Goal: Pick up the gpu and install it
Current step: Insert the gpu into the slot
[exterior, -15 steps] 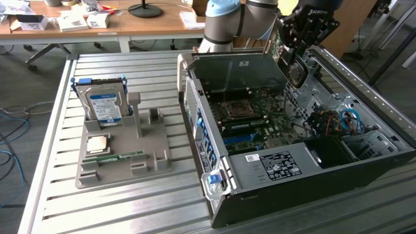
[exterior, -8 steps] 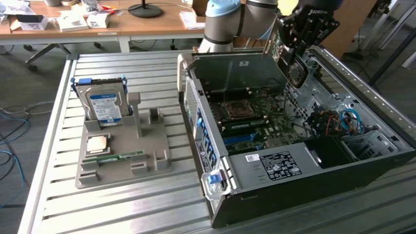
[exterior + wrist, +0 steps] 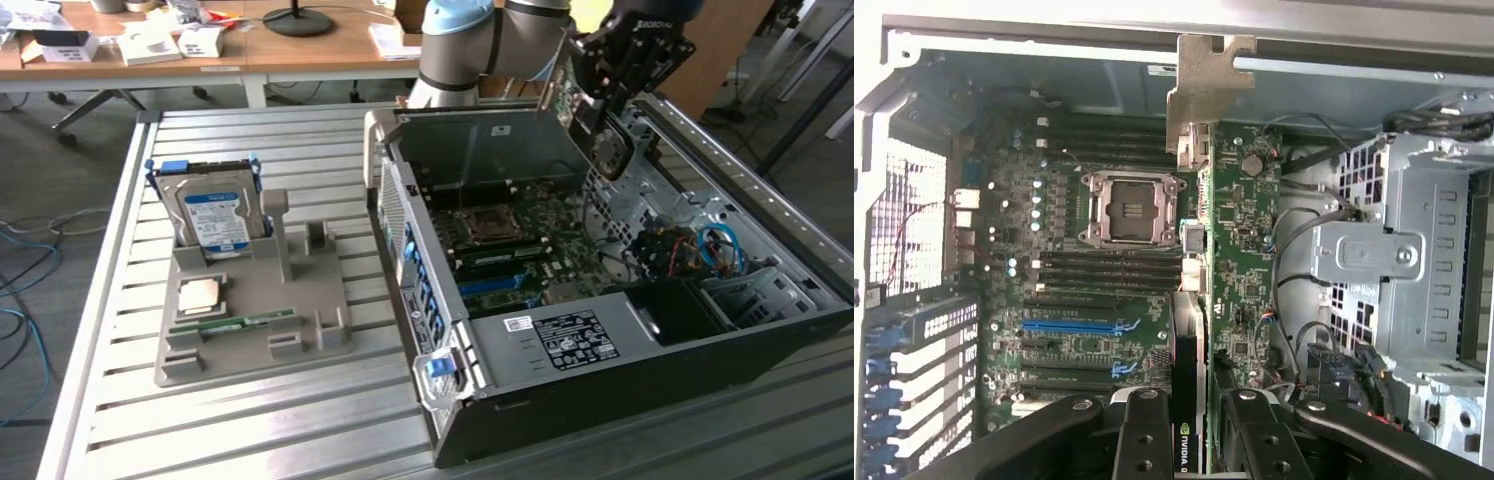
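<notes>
The gripper (image 3: 607, 85) is gripping the gpu (image 3: 603, 140), jaws narrowed on the card's top edge. The card is hanging upright over the far end of the open computer case (image 3: 641, 370), above the motherboard (image 3: 1094, 330) and just beside the CPU socket (image 3: 1132, 208). The hard drive (image 3: 214, 215) is sitting in its grey holder (image 3: 254, 330) on the exterior view's left.

The arm (image 3: 474, 40) reaches above the computer case's (image 3: 747, 170) back end, claw (image 3: 601, 100) pointing down, fingers (image 3: 1144, 440) clamped on the gpu (image 3: 610, 150).
</notes>
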You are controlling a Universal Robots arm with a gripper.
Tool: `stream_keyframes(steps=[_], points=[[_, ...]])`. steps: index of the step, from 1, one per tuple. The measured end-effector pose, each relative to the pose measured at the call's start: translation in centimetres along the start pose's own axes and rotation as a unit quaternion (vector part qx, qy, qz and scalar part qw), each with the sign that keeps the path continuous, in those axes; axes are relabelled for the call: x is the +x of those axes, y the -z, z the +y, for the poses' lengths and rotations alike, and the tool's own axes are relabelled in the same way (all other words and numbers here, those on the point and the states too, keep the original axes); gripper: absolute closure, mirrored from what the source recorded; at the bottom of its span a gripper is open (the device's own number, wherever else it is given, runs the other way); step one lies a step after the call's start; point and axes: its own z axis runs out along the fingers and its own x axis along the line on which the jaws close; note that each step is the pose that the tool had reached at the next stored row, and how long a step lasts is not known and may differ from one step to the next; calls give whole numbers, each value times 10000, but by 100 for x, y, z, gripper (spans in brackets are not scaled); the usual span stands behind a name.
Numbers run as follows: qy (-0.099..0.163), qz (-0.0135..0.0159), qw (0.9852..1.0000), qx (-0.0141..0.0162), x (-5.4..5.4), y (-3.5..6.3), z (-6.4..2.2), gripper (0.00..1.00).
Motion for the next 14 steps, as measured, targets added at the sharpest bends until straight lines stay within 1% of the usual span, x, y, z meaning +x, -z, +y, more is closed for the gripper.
stream_keyframes(steps=[1, 3, 6, 10, 12, 14], points=[[139, 7, 9999, -2, 0, 0, 0, 74], [298, 16, 9996, -3, 0, -1, 0, 74], [562, 30, 9984, -2, 0, -3, 0, 74], [928, 50, 9957, -2, 0, -5, 0, 74], [1107, 59, 9938, -4, 0, -6, 0, 74], [1290, 69, 9916, -6, 0, -8, 0, 74]])
